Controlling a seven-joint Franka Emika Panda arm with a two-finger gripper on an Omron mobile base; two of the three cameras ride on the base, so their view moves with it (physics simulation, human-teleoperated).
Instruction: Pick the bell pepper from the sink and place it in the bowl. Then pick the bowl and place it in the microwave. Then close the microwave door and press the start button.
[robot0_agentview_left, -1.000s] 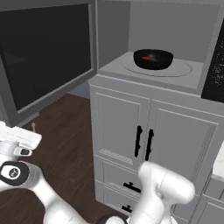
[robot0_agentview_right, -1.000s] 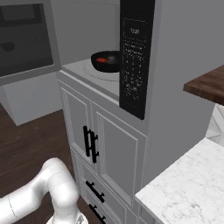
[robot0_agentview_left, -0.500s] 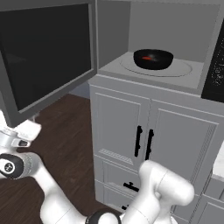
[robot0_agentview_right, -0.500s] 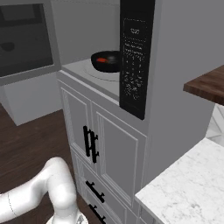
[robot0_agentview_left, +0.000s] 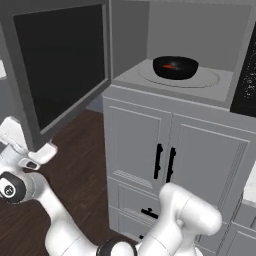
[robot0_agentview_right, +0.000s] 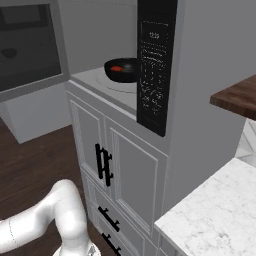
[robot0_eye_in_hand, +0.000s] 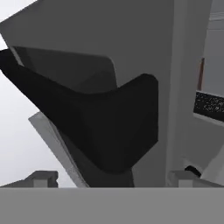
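While the microwave door (robot0_agentview_left: 60, 70) hangs open to the left of the microwave (robot0_agentview_left: 200, 30), the bowl (robot0_agentview_left: 175, 67) sits on the turntable (robot0_agentview_left: 207, 79) inside the microwave, with the bell pepper (robot0_agentview_left: 171, 65) in it. Below the door's lower edge, the gripper (robot0_eye_in_hand: 111, 177) is spread wide, holding nothing.

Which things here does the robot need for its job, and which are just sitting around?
Needed:
bowl
bell pepper inside it
microwave
microwave door, open
control panel

Just there:
cupboard doors
marble counter
wood floor
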